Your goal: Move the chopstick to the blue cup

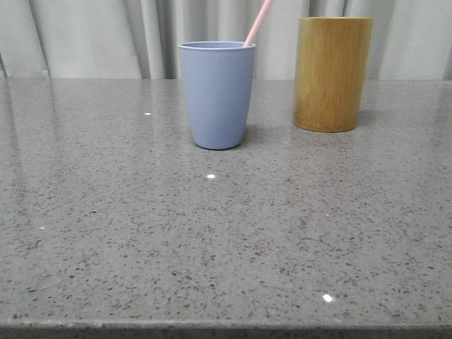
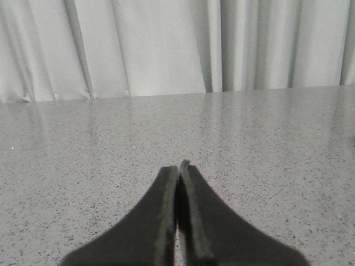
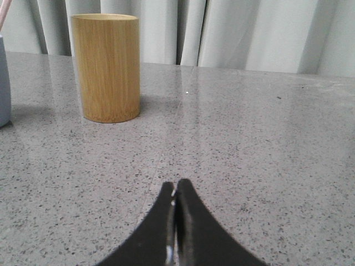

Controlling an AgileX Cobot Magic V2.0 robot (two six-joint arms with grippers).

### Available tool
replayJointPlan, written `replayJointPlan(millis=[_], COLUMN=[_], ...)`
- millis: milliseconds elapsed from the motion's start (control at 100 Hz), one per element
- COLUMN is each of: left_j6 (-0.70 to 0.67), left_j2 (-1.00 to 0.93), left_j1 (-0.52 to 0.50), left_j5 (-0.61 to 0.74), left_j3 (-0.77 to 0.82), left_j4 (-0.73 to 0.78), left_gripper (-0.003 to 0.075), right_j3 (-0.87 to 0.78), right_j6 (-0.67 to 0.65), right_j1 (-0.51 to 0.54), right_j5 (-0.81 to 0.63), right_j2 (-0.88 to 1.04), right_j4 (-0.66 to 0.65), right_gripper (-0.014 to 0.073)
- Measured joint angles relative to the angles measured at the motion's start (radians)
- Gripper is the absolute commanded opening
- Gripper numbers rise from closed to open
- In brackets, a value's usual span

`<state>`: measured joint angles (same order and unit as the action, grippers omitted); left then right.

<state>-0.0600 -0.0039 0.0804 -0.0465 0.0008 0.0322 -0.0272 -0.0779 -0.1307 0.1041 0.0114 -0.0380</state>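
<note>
From the front, a matte greyish-blue cup [image 1: 217, 94], tapering toward its base, stood on the speckled grey stone surface [image 1: 212, 240]; a slim pink chopstick [image 1: 257, 23] leaned out of its rim toward a smooth bamboo cylinder [image 1: 331, 73] nearby. At the left wrist, the dark left claw [image 2: 179, 168] was pressed together over bare surface. At the right wrist, the right claw [image 3: 176, 187] was likewise closed, empty, well apart from the bamboo cylinder.

Front view: low, near table edge, facing curtain [image 1: 85, 35]. Wrist views: lower still (right shares bamboo holder [image 3: 105, 66], blue cup [image 3: 4, 83]).
</note>
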Motion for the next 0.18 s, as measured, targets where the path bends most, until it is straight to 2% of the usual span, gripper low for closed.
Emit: replayJointPlan(millis=[180], left_j6=[0.0], left_j2=[0.0], left_j1=[0.0], left_j5=[0.0], left_j3=[0.0], left_j4=[0.0], left_gripper=[-0.0019], right_j3=[0.0], right_j6=[0.0], right_j1=[0.0], right_j5=[0.0], right_j2=[0.0], right_j4=[0.0], right_gripper=[-0.0122])
